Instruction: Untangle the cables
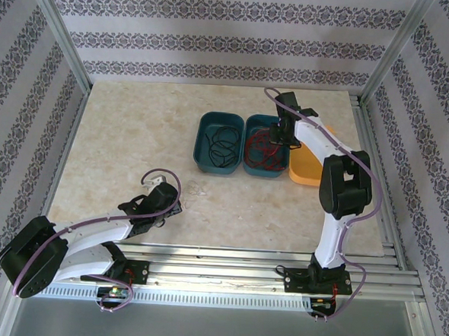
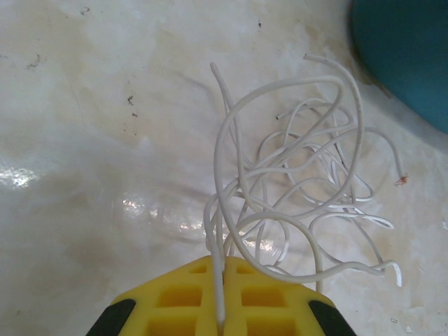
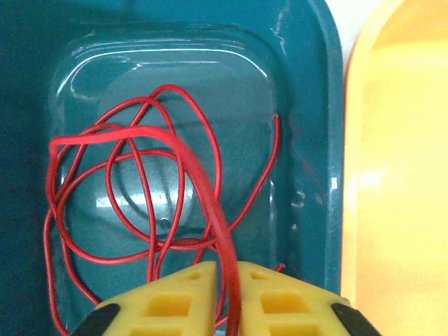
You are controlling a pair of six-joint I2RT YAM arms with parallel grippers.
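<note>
- Left wrist view: the left gripper [image 2: 219,311] is clamped on one strand of the white cable [image 2: 217,238]. The rest of its loose tangle lies on the table [image 2: 84,140].
- Right wrist view: the right gripper [image 3: 231,301] stands narrow around the red cable [image 3: 217,224], which is coiled in the right teal bin [image 3: 308,105].
- Top view: the black cable [image 1: 222,145] lies in the left teal bin [image 1: 202,128], and an orange tray [image 1: 308,175] sits furthest right.

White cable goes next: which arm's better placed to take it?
Left. The left gripper is shut on a strand of the white cable, whose loops spread over the table. The right gripper sits over the teal bin with the red cable running between its fingers, so it looks occupied.
</note>
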